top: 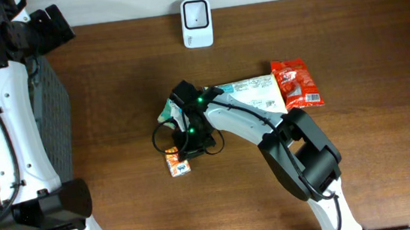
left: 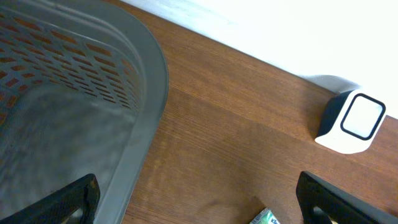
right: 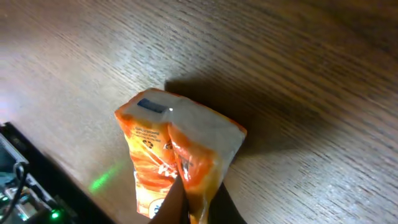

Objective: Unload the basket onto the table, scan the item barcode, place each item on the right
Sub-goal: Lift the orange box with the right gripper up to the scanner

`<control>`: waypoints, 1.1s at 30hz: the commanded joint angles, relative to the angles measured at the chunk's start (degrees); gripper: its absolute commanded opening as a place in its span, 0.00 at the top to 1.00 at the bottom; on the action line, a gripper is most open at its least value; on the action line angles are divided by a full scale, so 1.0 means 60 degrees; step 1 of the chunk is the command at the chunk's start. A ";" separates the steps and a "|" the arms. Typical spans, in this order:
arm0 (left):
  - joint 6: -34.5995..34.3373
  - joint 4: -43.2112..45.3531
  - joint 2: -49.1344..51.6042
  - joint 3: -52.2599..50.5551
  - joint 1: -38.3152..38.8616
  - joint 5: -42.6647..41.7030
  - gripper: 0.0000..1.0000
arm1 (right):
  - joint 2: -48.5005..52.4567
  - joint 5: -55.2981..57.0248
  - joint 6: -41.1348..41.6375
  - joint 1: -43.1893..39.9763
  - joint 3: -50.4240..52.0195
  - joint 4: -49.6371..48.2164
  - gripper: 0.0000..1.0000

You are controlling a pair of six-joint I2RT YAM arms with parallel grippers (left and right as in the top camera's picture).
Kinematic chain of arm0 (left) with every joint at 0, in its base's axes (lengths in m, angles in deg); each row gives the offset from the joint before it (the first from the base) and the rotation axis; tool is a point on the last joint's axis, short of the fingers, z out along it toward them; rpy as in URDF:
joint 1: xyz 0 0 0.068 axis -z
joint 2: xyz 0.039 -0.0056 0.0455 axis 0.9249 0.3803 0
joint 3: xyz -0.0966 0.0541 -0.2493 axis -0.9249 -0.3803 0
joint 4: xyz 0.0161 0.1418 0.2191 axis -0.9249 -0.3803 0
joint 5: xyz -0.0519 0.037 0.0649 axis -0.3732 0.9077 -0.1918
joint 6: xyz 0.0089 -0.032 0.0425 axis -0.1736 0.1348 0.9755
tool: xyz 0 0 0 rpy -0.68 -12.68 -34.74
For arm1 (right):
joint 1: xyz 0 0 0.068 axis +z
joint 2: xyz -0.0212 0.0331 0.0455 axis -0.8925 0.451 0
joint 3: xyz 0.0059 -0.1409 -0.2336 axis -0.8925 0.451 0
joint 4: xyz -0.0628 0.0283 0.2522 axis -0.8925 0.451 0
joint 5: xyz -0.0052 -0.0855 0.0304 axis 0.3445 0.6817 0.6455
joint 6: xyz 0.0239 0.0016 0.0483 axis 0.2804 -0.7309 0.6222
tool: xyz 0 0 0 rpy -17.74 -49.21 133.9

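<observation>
A small orange snack packet is pinched at one edge between the dark fingers of my right gripper, which is shut on it. From above, the packet lies at the table's middle under the right gripper. The white barcode scanner stands at the far edge, also seen as the scanner in the left wrist view. My left gripper is open at the far left, above the rim of the grey basket, with nothing between its fingers.
A green and white packet and a red packet lie right of centre. A corner of a green packet shows by the left gripper. The mesh basket fills the left side.
</observation>
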 commanded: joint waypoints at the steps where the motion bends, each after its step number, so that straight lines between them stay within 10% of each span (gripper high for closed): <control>1: 0.0157 0.0018 0.0066 0.0117 -0.0044 0.0102 0.01 | 0.0069 -0.1399 -0.0029 -0.0259 -0.0251 -0.0011 0.96; 6: 0.0157 0.0018 0.0066 0.0113 -0.0044 0.0106 0.01 | -0.0007 -0.6419 -0.2248 -0.1209 -0.0947 0.0084 0.96; 10: 0.0157 0.0018 0.0066 0.0117 -0.0040 0.0102 0.01 | -0.0007 -0.6357 -0.2612 -0.1359 -0.0969 0.0153 0.96; 17: 0.0157 0.0018 0.0066 0.0117 -0.0044 0.0106 0.01 | -0.0040 0.3869 -0.1093 -0.1359 -0.5089 0.2648 0.96; 22: 0.0157 0.0018 0.0066 0.0117 -0.0040 0.0106 0.01 | 0.0066 1.1326 -0.2765 -0.1370 -0.6022 -0.0171 0.96; 33: 0.0157 0.0018 0.0066 0.0117 -0.0044 0.0106 0.01 | 0.2390 1.1231 -1.0149 -0.1672 -0.6022 -0.6109 0.96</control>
